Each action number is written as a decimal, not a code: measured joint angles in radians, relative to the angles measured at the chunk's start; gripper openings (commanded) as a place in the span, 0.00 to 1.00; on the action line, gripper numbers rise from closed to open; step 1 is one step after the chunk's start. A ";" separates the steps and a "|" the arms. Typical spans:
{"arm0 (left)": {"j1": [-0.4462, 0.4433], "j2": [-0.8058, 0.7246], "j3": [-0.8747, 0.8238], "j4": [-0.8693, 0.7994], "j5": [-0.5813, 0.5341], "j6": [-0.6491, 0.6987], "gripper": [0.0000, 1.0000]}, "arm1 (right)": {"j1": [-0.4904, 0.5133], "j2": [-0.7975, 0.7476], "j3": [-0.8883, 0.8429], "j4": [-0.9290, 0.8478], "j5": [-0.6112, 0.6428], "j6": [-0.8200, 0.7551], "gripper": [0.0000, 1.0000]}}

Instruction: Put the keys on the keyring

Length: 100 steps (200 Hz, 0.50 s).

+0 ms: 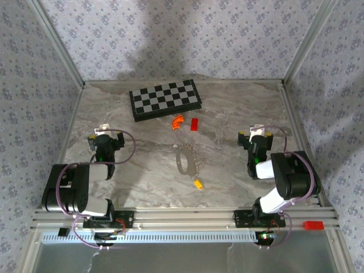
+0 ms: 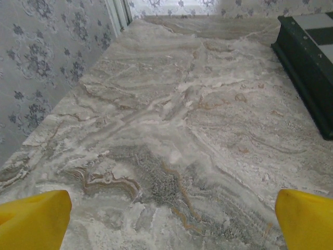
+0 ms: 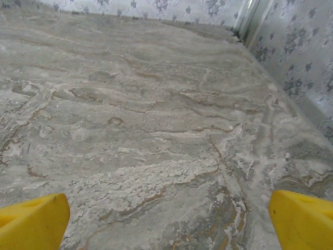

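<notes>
No writing, label, brand or number can be read anywhere. The checkerboard [image 1: 165, 100] carries only plain black and white squares, and the wallpaper [image 1: 170, 34] only a repeated floral print. The keys [image 1: 198, 183] and the red block [image 1: 194, 124] are too small to tell whether they bear any marking.

From above and behind we overlook the whole grey marbled counter [image 1: 142, 170]; wrist views skim it low, facing far, the left sharing the black-and-white checkerboard [image 2: 309, 62].
</notes>
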 measured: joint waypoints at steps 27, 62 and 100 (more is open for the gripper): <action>0.005 0.039 0.021 0.006 0.016 0.000 1.00 | -0.046 0.000 0.042 -0.031 -0.016 0.030 1.00; 0.005 0.104 0.061 0.018 0.025 0.001 1.00 | -0.053 0.000 0.043 -0.053 -0.024 0.045 1.00; 0.011 0.106 0.074 0.015 0.038 0.000 1.00 | -0.053 0.000 0.043 -0.068 -0.027 0.046 1.00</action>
